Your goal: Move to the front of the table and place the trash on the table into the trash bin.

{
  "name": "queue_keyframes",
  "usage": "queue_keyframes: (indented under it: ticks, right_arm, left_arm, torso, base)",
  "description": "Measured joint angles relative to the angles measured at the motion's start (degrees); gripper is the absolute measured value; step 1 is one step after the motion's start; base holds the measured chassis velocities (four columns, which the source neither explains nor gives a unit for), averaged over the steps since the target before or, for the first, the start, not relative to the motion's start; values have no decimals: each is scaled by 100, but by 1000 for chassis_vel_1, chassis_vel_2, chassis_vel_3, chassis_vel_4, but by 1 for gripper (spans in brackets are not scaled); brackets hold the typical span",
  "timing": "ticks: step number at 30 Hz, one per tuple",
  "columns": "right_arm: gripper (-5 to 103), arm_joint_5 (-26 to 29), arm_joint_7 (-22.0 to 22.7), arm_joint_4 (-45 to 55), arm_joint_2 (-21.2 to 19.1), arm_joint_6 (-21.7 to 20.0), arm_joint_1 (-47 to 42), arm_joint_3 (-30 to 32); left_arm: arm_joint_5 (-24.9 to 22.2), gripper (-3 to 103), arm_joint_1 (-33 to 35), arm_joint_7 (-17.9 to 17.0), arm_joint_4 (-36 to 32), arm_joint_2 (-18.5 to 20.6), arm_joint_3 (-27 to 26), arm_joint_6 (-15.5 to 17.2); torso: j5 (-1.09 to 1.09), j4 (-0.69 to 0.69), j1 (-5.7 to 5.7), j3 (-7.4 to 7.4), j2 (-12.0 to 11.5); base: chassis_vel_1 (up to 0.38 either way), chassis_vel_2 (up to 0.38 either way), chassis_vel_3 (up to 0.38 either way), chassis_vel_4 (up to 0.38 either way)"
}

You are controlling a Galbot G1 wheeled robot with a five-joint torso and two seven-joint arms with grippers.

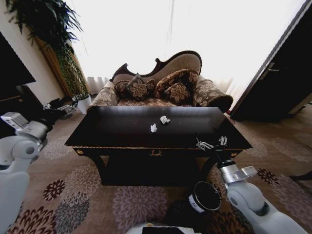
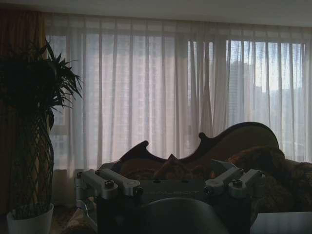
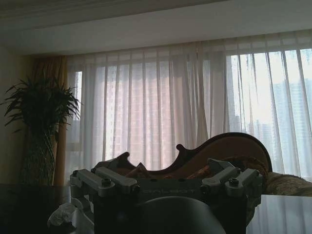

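Glossy near-black wood fills the middle of our head view: the surface, broad and mirror-like, with a small gold ornament at its front centre and curved legs below. We note two small white paper balls of the trash on its top, near the middle, lying close together but apart; one of them also shows low in the right wrist view, just beside the end effector's frame. The trash bin, a dark cylindrical bucket with a white label on its side, stands on the patterned carpet in front of the surface, toward its right front corner and just beside our right arm. The right end effector hovers at the surface's front right edge, level with the top, its fingers spread apart with nothing between them. The left end effector is held out to the left of the surface, clear of its left edge, near a white plant pot; its fingers are spread apart. Behind the surface sits an ornate sofa with patterned cushions, backed by bright sheer curtains. A tall potted plant stands to the left of the sofa, and we see it in both wrist views along with the sofa's curved wooden back.
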Motion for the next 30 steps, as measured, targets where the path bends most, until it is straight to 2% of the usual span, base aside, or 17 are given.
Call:
queue_keyframes:
  ticks: [2,6,9,13,21,22,24,27,28,30]
  right_arm:
    - [100,-44,-45,-20,214,2,60,-49]
    - [100,-89,-71,-46,382,0,73,-33]
    - [100,-108,-43,-61,367,-37,82,-28]
    - [100,-39,123,-83,12,-241,384,-104]
    - [100,216,162,-437,-570,-295,1075,-441]
    - [100,262,162,-603,-793,-273,1358,-684]
    - [100,273,162,-628,-828,-272,1415,-732]
    - [100,362,162,-913,-1154,-273,2116,-1355]
    - [100,362,162,-913,-1154,-273,2116,-1355]
    - [100,443,178,-1180,-1344,-275,2692,-1905]
  left_arm:
    - [6,100,66,-16,-28,-42,-52,17]
    - [45,100,122,-21,-61,-77,-49,23]
    - [103,100,200,-20,-120,-100,-19,22]
    - [242,100,552,2,-364,-218,-54,-20]
    - [371,100,972,35,-618,-346,-149,-69]
    - [376,100,1083,43,-681,-350,-218,-74]
    - [376,100,1102,44,-692,-350,-233,-74]
    - [377,100,1249,49,-748,-365,-383,-80]
    - [377,100,1249,49,-748,-365,-383,-80]
    - [398,100,1345,52,-783,-416,-457,-85]
  torso:
    - [1,0,0,0,0]
    - [1,0,0,0,0]
    - [0,-3,0,0,0]
    - [1,-1,0,0,0]
    - [1,0,0,0,0]
    - [2,0,0,0,0]
    - [2,0,0,0,0]
    - [2,-1,0,0,0]
    - [2,-1,0,0,0]
    - [1,0,0,0,0]
  base:
    - [0,0,0,0]
    - [0,0,0,0]
    - [0,0,0,0]
    - [0,0,0,0]
    - [0,0,0,0]
    - [0,0,0,0]
    - [0,0,0,0]
    - [0,0,0,0]
    - [0,0,0,0]
    - [0,0,0,0]
